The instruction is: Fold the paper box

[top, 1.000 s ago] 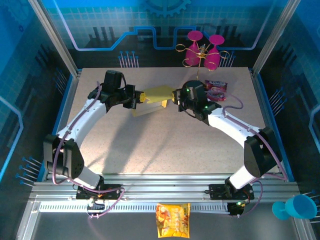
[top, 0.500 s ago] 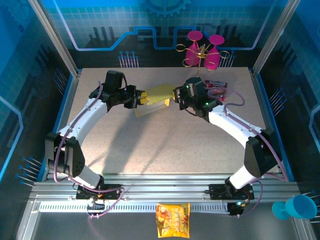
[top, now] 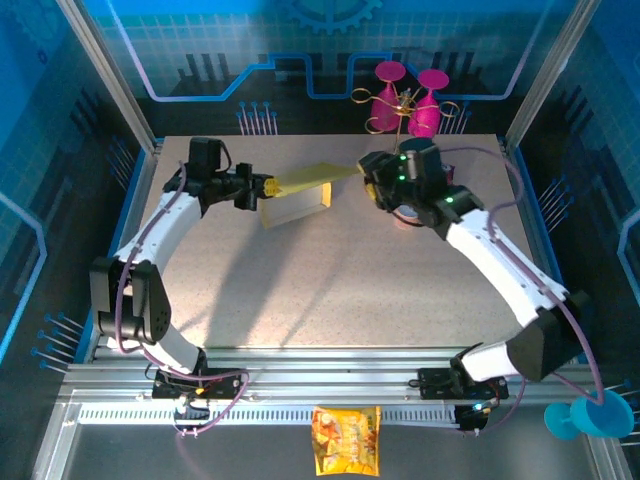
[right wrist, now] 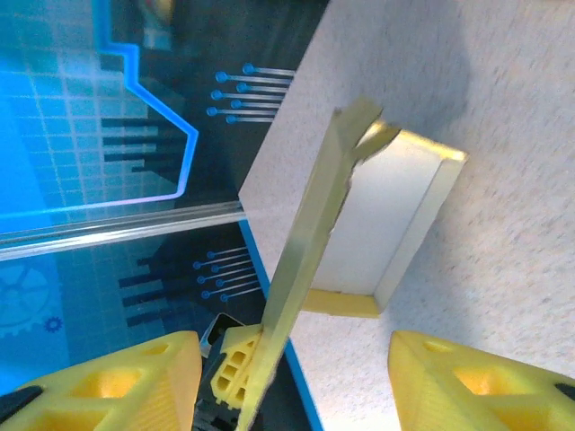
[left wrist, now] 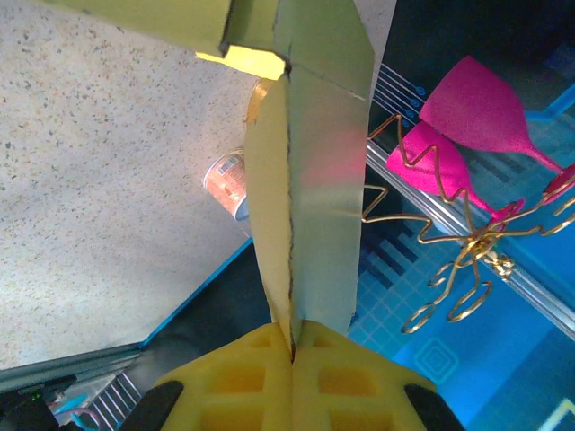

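While the left claw [top: 262, 187] presses its yellow fingers [left wrist: 243, 377] together on a flap of it, the golden-yellow thin cardboard paper box [top: 298, 200] hangs over the far part of the speckled beige counter [top: 300, 300], a little left of the middle between the left and right edges. Its white inside faces the near edge. A long golden flap runs from the pinched end toward the right. Whether its lower edge touches the counter cannot be told.

In the left wrist view the cardboard [left wrist: 310, 180] rises straight out from between the shut fingers. In the right wrist view the box [right wrist: 386, 215] shows as a shallow tray with golden walls, and the thin edge of its long flap passes between that claw's fingers.

The right claw [top: 368, 180] sits at the free end of the flap, near the far edge, its fingers [right wrist: 117, 377] spread wide with the flap close to one of them and gripped by neither.

Beyond the far edge, two pink wine glasses [top: 405, 95] hang on a golden wire rack [left wrist: 458, 269]. On the metal rail before the near edge lies an orange-yellow printed snack bag [top: 346, 440]. A blue cup [top: 590, 415] stands past the near right corner.
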